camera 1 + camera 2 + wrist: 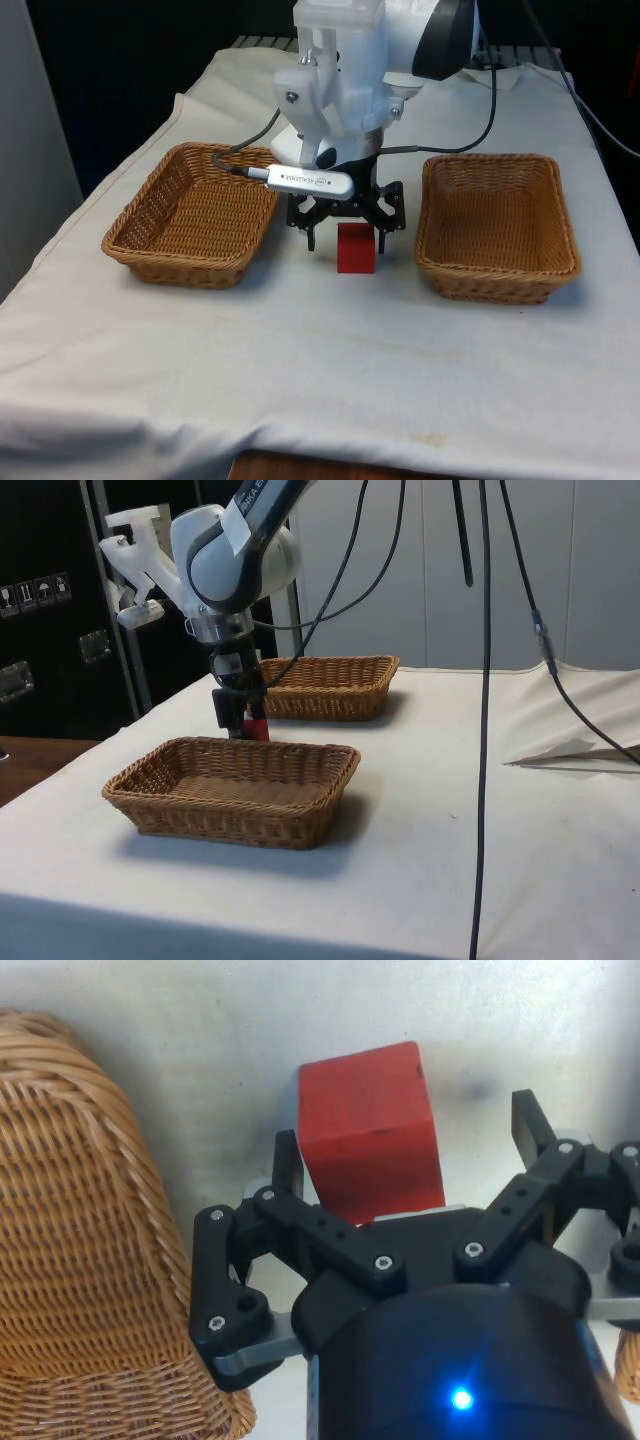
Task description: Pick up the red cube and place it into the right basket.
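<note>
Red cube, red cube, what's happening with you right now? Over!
End effector open, fingers either side of red cube. Cube on the cloth between both baskets, not lifted. Right basket empty, nothing in the way.

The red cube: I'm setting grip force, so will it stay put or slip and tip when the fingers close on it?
The red cube has flat faces and sits flat on the cloth, so it probably won't roll. It looks rigid with crisp edges, likely holding shape when squeezed. The open gripper straddles it slightly off-centre, so one finger may nudge it first.
</note>
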Robot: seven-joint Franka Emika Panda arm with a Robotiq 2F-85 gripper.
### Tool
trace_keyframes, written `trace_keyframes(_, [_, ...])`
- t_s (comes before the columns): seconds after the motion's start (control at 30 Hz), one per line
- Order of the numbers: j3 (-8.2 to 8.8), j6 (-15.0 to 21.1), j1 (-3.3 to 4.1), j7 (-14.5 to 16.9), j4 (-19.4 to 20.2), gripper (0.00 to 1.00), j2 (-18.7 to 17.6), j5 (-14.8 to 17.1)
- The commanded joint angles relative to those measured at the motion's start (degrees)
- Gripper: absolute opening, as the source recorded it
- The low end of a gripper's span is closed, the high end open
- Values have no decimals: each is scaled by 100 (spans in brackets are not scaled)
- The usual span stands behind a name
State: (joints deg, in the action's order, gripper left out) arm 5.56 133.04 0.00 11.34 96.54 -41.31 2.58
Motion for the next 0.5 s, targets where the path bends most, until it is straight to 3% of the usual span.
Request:
trace_keyframes(0.0, [-6,6,0,6,0,100,0,0])
trace_keyframes(0.2, [-6,6,0,6,0,97,0,0])
trace_keyframes(0.3, [-6,6,0,6,0,81,0,0])
trace_keyframes(0.4, [0,0,6,0,0,60,0,0])
trace_keyframes(0.47, [0,6,0,0,0,55,0,0])
